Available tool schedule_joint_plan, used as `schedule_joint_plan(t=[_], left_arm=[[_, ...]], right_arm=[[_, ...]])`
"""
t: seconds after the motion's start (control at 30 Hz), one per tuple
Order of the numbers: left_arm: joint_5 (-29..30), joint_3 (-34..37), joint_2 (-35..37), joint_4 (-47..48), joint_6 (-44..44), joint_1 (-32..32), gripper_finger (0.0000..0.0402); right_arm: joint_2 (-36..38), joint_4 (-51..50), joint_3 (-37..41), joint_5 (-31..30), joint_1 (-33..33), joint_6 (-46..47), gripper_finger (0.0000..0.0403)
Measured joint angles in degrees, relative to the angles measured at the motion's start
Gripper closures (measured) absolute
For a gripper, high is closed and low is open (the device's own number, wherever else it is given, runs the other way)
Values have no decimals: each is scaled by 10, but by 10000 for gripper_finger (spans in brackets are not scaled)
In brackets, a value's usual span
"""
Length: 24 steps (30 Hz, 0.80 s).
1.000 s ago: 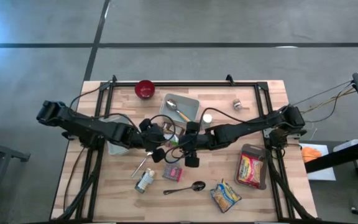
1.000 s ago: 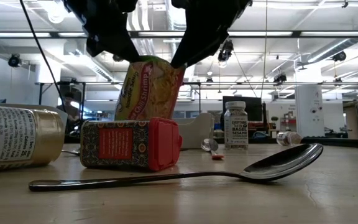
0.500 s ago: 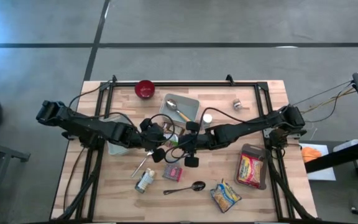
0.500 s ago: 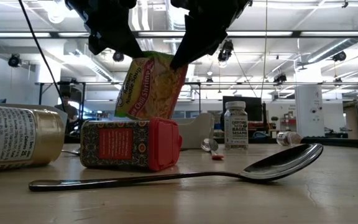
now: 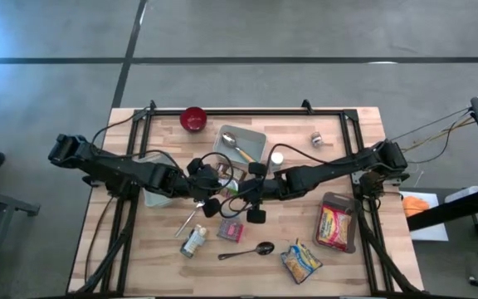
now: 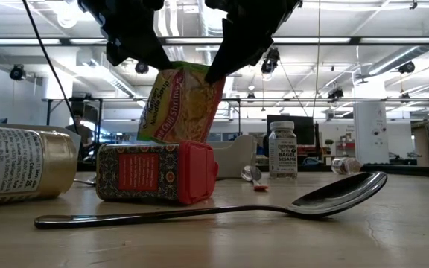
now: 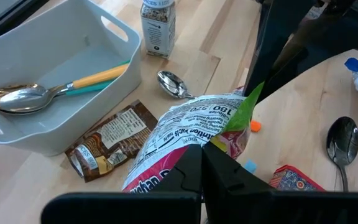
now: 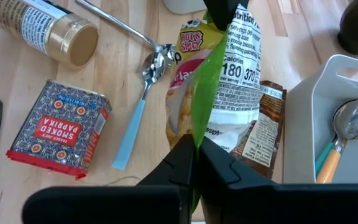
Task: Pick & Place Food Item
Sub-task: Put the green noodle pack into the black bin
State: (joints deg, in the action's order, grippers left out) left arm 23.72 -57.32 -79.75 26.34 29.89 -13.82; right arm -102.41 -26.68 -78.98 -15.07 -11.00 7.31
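Observation:
A noodle packet [image 6: 181, 104], green, yellow and white, hangs above the middle of the table between my two arms. My left gripper [image 7: 201, 163] is shut on one end of it and my right gripper [image 8: 194, 163] is shut on the opposite end. In the high view both grippers meet near the table's centre, with the left gripper [image 5: 220, 191] beside the right gripper [image 5: 243, 193], and they hide most of the packet. In the low view the packet's lower end is hidden behind a red paprika tin [image 6: 159, 173]. My left gripper pinches the packet's end edge [image 7: 194, 142] between its two fingers, slanting down from the table's left. The packet stretches away from the fingers toward the other arm, above the table. My right gripper pinches the packet's green edge [image 8: 197, 134] between its two fingers, slanting down from the table's right. The packet runs from these fingers to the left gripper, tilted.
Below the packet lie a brown sachet [image 7: 110, 140] and a blue-handled spoon [image 8: 135, 124]. A white tray [image 5: 243, 145] holding a spoon, a red bowl [image 5: 193, 119] and a sesame jar [image 5: 276, 158] stand farther back. Nearer are a spice jar [image 5: 193, 241], a dark spoon [image 5: 251, 250] and two more packets [image 5: 301, 262].
In the low view the packet has hardly moved, its top still leaning toward my right gripper, which has taken hold of that corner. Both arms have kept their places.

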Motion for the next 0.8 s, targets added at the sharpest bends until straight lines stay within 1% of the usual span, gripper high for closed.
schedule_joint_plan(t=[0.1,0.17,0.37,0.47,0.57,0.67,0.8], left_arm=[[-3,0,4,1,-1,0,396],[-4,0,13,6,-2,0,382],[-3,0,44,7,-28,0,308],[-4,0,58,11,-31,0,273],[0,0,74,22,-31,0,245],[18,0,90,33,-31,0,228],[54,0,114,41,-31,0,223]], right_arm=[[0,0,0,0,0,0,395],[0,-1,0,-1,0,0,395],[4,-8,-2,-3,-1,0,395],[16,-12,-2,-16,-1,0,395],[34,-24,-3,-36,-1,0,395],[60,-51,-3,-50,-2,9,395],[103,-103,-3,-81,-6,31,395]])
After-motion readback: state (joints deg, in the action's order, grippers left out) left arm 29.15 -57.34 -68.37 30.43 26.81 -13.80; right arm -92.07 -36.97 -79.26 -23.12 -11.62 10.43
